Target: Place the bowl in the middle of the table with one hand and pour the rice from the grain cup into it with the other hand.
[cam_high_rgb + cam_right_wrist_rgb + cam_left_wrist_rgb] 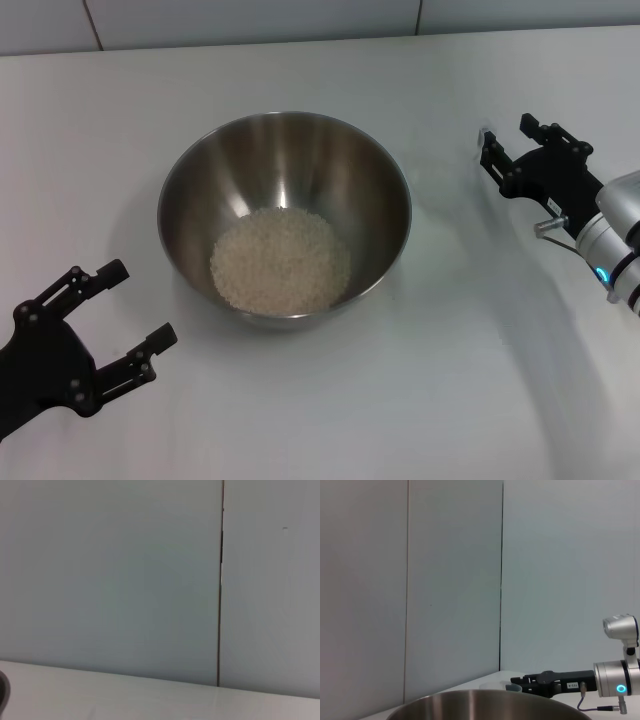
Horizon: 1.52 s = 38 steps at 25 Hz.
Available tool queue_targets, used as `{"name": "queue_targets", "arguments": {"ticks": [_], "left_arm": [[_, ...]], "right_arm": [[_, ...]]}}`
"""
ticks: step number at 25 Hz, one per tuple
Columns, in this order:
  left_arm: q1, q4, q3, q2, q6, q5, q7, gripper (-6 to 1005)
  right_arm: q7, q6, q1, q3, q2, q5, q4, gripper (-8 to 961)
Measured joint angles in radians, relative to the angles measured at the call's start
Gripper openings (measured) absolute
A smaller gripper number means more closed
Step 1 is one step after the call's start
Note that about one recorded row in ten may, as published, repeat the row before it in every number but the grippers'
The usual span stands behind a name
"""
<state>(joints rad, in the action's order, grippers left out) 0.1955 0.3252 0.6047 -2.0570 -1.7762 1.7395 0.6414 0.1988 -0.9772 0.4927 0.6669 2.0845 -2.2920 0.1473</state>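
The steel bowl (285, 150) stands in the middle of the white table (430, 380) with a heap of rice (280, 260) in its bottom. My left gripper (143, 303) hovers open at the front left, a short way from the bowl, holding nothing. To the right of the bowl my right gripper (506, 134) has its fingers spread, with table showing between them. The left wrist view shows the bowl's rim (470, 695) and, beyond it, a faint translucent grain cup (507, 685) standing right at the tips of the right gripper (527, 681). Whether they touch I cannot tell.
A pale panelled wall (250, 20) runs behind the table's far edge. The right wrist view shows only that wall, the tabletop (150, 700) and a sliver of the bowl (3, 687).
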Motion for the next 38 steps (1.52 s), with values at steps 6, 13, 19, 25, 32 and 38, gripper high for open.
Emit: {"name": "queue_targets", "arguments": {"ticks": [6, 13, 19, 25, 32, 38], "left_arm": [[0.003, 0.000, 0.000, 0.000, 0.000, 0.000, 0.001, 841], [0.004, 0.000, 0.000, 0.000, 0.000, -0.001, 0.001, 841], [0.004, 0.000, 0.000, 0.000, 0.000, -0.002, 0.001, 841], [0.003, 0.000, 0.000, 0.000, 0.000, -0.001, 0.001, 841], [0.004, 0.000, 0.000, 0.000, 0.000, 0.000, 0.001, 841], [0.005, 0.001, 0.000, 0.000, 0.000, 0.000, 0.001, 841]], "right_arm": [[0.000, 0.000, -0.002, -0.005, 0.000, 0.000, -0.002, 541], [0.001, 0.000, -0.006, -0.007, -0.001, -0.001, -0.004, 676], [0.001, -0.055, -0.053, -0.032, -0.002, -0.007, -0.004, 677], [0.001, -0.194, -0.134, -0.058, -0.002, -0.007, -0.006, 678], [0.005, -0.239, -0.149, -0.057, -0.003, -0.006, -0.009, 680], [0.104, -0.481, -0.177, -0.070, -0.006, -0.009, -0.091, 681]]}}
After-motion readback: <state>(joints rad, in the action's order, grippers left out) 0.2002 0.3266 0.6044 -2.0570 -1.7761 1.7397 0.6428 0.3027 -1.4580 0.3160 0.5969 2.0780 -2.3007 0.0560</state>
